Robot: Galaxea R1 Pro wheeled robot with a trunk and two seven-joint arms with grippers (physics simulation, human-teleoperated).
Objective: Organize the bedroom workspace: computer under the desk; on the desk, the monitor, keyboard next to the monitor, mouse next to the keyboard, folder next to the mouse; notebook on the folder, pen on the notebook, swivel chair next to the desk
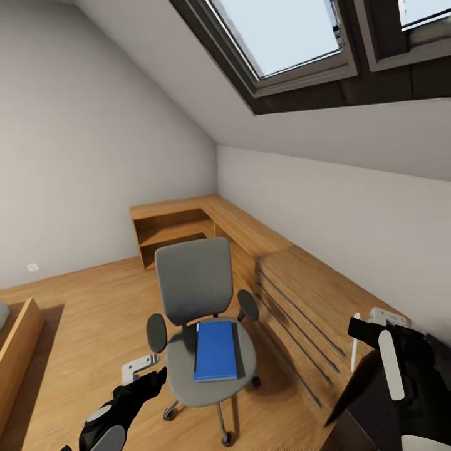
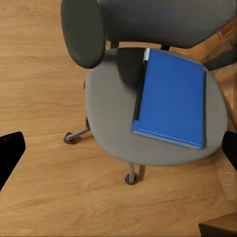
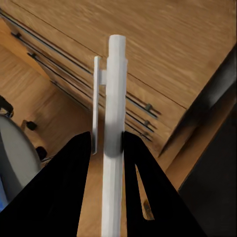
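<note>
**A:** Your right gripper [image 3: 106, 148] has its jaws clamped on the thin white-silver pen [image 3: 114, 123], the barrel standing up between the two black fingers with its clip to one side. In the head view it hangs at the near right, over the corner of the light-wood chest with long bar handles [image 1: 313, 294]. Holding it there looks like a way of carrying the pen along while the folder gets sorted.

**B:** And the left?

**A:** Your left gripper [image 1: 147, 369] hovers low at the near left, just short of the grey upholstered swivel chair with black armrests [image 1: 188, 282]. Its jaws stand apart, holding nothing; the two dark tips show at either edge of the wrist view.

**B:** Where's the folder?

**A:** The flat blue folder [image 2: 170, 96] lies on the chair's seat, towards the right side, with a darker flat thing peeking out beneath its left edge. I can't tell what that is. The folder needs moving first, I'd judge, since the pen goes on top of the stack.

**B:** The counter?

**A:** A black corner [image 1: 376, 419] shows at the near right, beneath your right arm.
</note>
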